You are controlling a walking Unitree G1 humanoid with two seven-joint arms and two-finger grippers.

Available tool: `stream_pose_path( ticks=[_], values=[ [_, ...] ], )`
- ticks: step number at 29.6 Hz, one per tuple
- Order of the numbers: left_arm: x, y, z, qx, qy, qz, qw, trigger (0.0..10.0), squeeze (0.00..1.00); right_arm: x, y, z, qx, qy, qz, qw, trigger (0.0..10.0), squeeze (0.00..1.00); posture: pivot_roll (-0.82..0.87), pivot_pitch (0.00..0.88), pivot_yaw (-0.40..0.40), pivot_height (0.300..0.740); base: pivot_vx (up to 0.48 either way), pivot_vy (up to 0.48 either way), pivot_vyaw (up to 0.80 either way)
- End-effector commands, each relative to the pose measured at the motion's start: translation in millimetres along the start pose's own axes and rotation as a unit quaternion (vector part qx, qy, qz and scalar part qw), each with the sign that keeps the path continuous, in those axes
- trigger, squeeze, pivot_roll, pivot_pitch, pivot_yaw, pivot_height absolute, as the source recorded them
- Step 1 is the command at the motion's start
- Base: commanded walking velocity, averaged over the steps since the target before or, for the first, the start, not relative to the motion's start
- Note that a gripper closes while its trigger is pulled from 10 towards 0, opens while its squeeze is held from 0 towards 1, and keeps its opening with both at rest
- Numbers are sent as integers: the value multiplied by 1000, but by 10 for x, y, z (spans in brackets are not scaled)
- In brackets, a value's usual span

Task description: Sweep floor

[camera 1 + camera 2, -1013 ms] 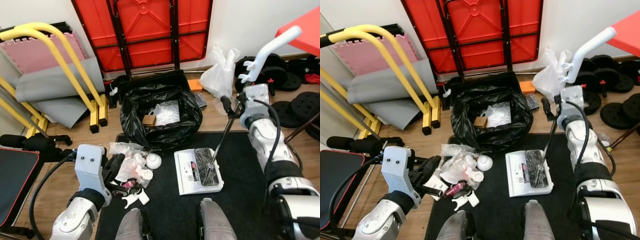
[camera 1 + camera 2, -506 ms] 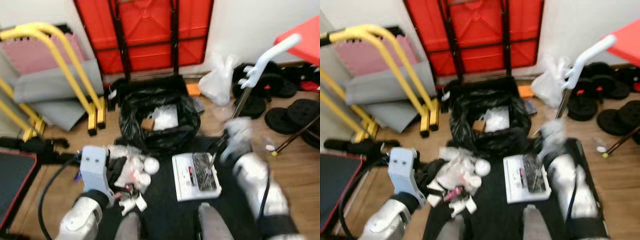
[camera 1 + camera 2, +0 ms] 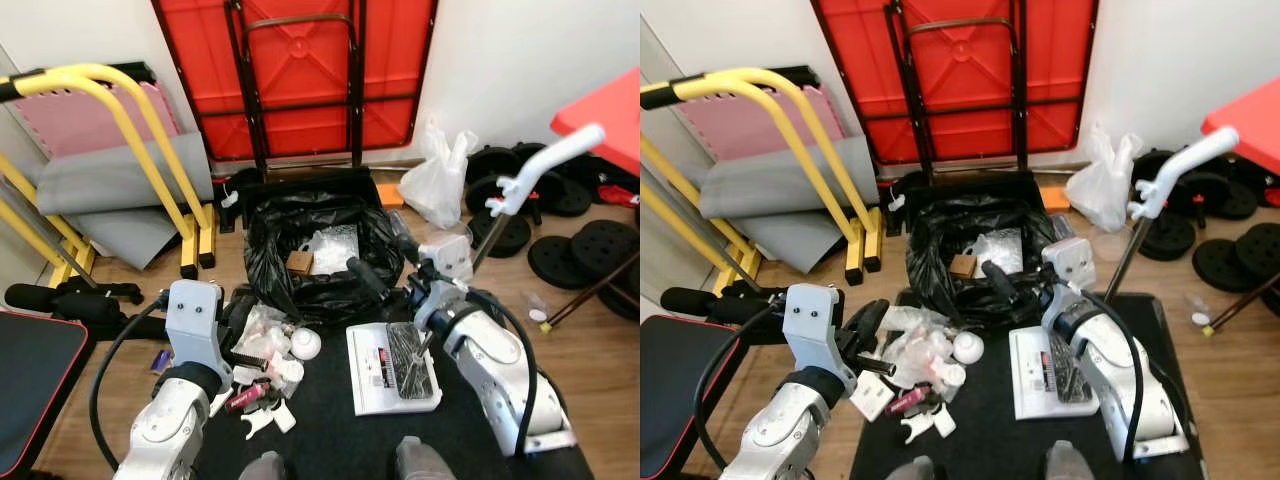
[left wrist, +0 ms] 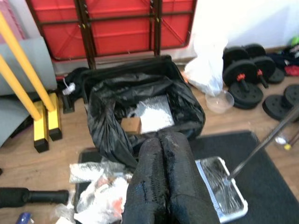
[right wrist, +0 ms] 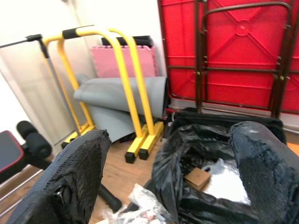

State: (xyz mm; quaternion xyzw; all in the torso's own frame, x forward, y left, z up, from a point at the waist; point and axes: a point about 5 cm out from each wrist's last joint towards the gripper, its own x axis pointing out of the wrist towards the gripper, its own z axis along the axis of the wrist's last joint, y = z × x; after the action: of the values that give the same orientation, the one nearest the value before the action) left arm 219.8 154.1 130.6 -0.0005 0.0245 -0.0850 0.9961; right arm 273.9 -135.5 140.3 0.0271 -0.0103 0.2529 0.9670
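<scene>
The scene is viewed from the robot's head by the two eye views, directed forward and down at the floor; nearly the same field is covered by both, with a slight sideways offset. The black rubbish bag [image 3: 318, 262], the red folded table [image 3: 958, 75] against the wall and the white dustpan [image 3: 392, 367] are shared by them. The left wrist view is taken along the left gripper [image 4: 161, 140], whose closed fingers are seen close up, with the bag just beyond. The right wrist view is taken along the right gripper [image 5: 173, 163], its fingers [image 5: 77, 172] spread wide, toward the bag and yellow frame [image 5: 121, 70].
</scene>
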Motion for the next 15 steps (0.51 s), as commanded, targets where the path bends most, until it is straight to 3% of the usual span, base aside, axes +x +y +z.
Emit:
stream_pose_path(
  ticks=[1, 15],
  values=[
    [-17, 81, -55, 7, 9, 53, 999, 10000, 0, -5, 64, -24, -1, 10, 12, 1000, 10000, 0, -80, 14, 2, 735, 0, 0, 0],
    [70, 115, -93, 23, 0, 66, 998, 10000, 0, 76, 72, -30, -31, 21, 14, 999, 10000, 0, -86, 0, 6, 740, 0, 0, 0]
  ],
)
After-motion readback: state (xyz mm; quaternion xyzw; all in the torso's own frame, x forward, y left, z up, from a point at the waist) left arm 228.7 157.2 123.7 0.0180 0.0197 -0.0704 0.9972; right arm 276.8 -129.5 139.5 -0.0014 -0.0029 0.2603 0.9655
